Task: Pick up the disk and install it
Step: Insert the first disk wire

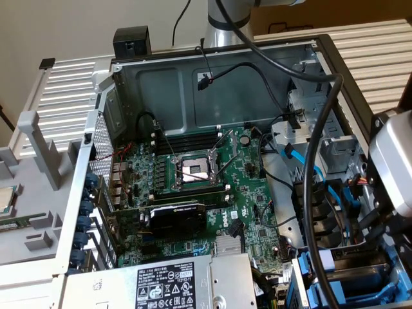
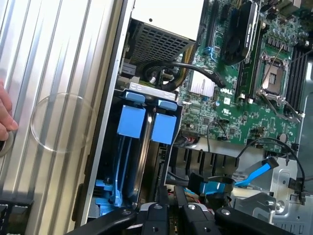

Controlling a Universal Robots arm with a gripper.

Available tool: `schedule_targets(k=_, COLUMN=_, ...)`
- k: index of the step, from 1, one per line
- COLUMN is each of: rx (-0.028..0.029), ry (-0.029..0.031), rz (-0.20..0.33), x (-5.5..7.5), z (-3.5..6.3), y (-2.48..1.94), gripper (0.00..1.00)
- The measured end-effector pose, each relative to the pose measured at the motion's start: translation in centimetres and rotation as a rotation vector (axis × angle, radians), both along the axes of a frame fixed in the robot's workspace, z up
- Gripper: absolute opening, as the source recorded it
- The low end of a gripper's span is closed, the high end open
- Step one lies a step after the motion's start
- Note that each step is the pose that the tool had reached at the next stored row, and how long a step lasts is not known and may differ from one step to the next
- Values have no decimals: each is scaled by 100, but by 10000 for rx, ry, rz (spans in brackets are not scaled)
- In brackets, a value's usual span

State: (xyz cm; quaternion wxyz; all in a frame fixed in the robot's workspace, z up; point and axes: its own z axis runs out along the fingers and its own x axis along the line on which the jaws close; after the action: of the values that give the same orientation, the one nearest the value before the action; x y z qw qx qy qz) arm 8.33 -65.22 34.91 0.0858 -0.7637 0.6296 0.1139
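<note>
As the claw (image 2: 172, 215) hangs over the drive-bay corner of the open computer case (image 1: 167, 96), its black linkage shows at the near edge of the wrist view. Whether it is clenched or released I cannot tell.

Directly ahead of it the disk (image 2: 143, 147) stands on edge in the drive bay. Its blue rails run away from the claw and end in two pale blue tabs side by side. Contact between claw and disk: cannot tell, but they are very near.

Beyond the tabs lies the power supply box (image 2: 166, 14), with a bundle of black cables (image 2: 181, 68) between. Beside the bay sits the green motherboard (image 2: 230, 98), with its empty processor socket (image 2: 274, 73) and a black graphics card (image 2: 239, 29). A blue flat cable (image 2: 254, 171) loops close to the claw on the motherboard side.

On the bay's other side, outside the case wall, is a ribbed silver panel (image 2: 49, 73), with a person's hand (image 2: 5, 117) at its edge.

In the exterior view the arm (image 1: 226, 26) rises behind the case. A thick black cable (image 1: 318, 148) drapes down over the bay at the exterior view's right.
</note>
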Motion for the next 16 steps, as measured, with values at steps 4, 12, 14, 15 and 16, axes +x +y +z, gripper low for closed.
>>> schedule_targets(k=4, rx=-125, ry=9, rz=-5, x=-4, z=19, y=6, gripper=17)
schedule_targets(k=12, rx=-433, ry=19, rz=-10, x=-11, z=67, y=20, gripper=17)
schedule_targets(k=14, rx=-534, ry=19, rz=-10, x=-12, z=86, y=25, gripper=17)
schedule_targets(k=15, rx=-591, ry=19, rz=-10, x=-13, z=97, y=26, gripper=17)
schedule_targets(k=16, rx=-654, ry=19, rz=-10, x=-14, z=109, y=28, gripper=17)
